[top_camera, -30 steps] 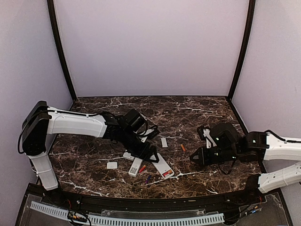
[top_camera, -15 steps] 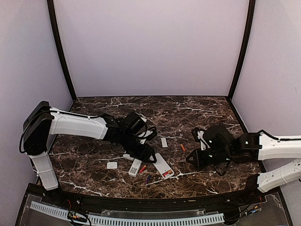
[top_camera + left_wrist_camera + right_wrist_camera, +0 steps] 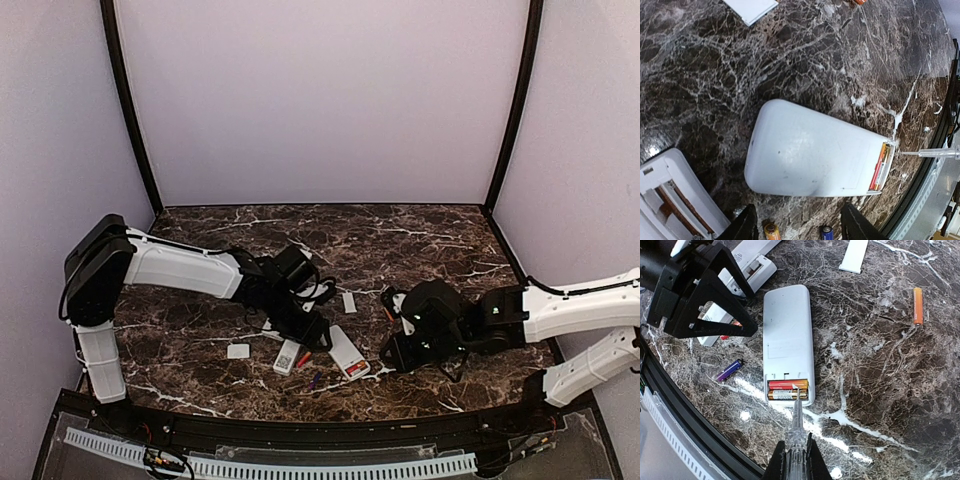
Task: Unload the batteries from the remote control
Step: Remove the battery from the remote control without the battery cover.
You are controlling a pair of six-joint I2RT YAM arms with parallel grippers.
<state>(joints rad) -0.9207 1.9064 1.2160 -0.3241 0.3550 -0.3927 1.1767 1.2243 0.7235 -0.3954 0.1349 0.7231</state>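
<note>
batteries (image 3: 787,389) sit just ahead of right claw (image 3: 795,456), clamped on a pick (image 3: 797,415) to pry them; left claw (image 3: 800,227) spread, likely to steady remote (image 3: 815,155).

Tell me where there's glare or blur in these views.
Right wrist view: white glare spots on the glossy dark marble tabletop near the white rectangular remote control; the thin pointed tool looks soft. Left wrist view: one glare spot at left. Top view: evenly lit, sharp.

left pincer (image 3: 312,336) crowding one long side of remote (image 3: 788,335), bare marble (image 3: 880,380) along the other
</note>
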